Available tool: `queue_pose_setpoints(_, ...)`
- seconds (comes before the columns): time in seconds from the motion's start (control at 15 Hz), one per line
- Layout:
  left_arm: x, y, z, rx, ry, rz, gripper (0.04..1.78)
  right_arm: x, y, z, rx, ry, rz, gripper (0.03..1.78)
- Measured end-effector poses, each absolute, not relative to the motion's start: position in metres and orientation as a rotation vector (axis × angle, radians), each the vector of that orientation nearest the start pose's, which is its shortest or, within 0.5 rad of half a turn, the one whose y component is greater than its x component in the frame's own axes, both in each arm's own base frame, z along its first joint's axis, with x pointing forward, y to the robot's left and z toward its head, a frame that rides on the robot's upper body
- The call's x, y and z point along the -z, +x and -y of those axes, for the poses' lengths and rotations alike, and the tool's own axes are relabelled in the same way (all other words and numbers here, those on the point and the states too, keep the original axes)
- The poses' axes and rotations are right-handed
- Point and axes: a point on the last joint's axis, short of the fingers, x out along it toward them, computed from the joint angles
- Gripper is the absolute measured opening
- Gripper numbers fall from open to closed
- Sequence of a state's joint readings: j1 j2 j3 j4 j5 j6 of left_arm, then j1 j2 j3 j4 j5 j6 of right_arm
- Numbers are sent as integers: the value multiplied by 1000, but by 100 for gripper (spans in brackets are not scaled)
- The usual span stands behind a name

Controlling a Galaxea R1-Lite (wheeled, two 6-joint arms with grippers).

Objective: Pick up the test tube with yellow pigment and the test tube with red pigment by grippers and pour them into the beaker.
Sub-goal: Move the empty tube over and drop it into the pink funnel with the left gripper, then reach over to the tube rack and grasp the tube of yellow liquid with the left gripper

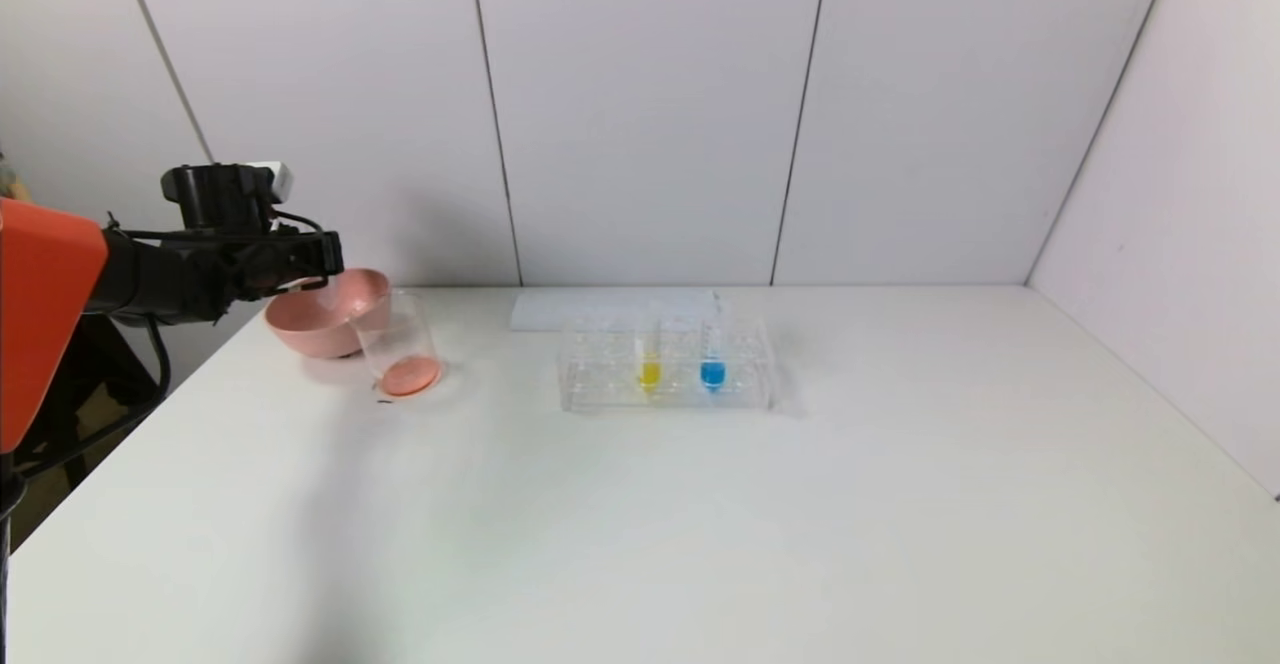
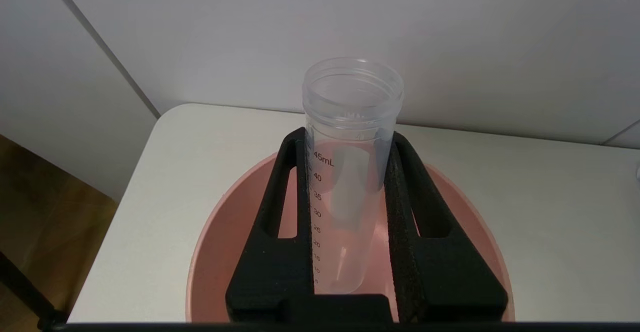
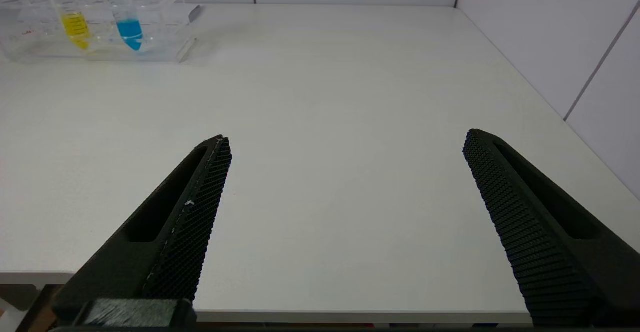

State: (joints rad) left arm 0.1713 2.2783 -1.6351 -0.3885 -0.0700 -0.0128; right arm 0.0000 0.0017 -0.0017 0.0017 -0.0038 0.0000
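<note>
My left gripper (image 2: 350,172) clamps an emptied tube (image 2: 352,137) over the pink bowl (image 2: 225,232) beneath it; a loosened clamp risks dropping it askew.

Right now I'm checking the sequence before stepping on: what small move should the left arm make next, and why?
Probably lower the empty test tube into the pink bowl and release it. The left gripper is shut on that tube directly above the bowl, no liquid shows inside it, and the beaker beside the bowl already holds red liquid. The yellow tube waits in the rack.
</note>
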Motion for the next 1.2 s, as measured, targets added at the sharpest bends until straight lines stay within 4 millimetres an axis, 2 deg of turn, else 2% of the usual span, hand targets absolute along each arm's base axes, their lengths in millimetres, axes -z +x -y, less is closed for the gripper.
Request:
queue_pose_setpoints(0.33,-154,471,-88,-108,-32,-264,44,-76,-23,0,4,0,-2,170)
queue_pose_setpoints(0.53,-154,472,-89,-108,-33,-271,56,-76,-23,0,4,0,-2,170)
queue_pose_setpoints(0.67,-154,472,-91,-111,-32,-269,77,-76,-23,0,4,0,-2,170)
queue_pose_setpoints(0.93,-155,472,-93,-113,-34,-266,140,-76,-23,0,4,0,-2,170)
queue_pose_setpoints(1.07,-156,471,-92,-112,-33,-263,162,-76,-23,0,4,0,-2,170)
queue_pose_setpoints(1.2,-162,467,-91,-111,-30,-253,174,-76,-23,0,4,0,-2,170)
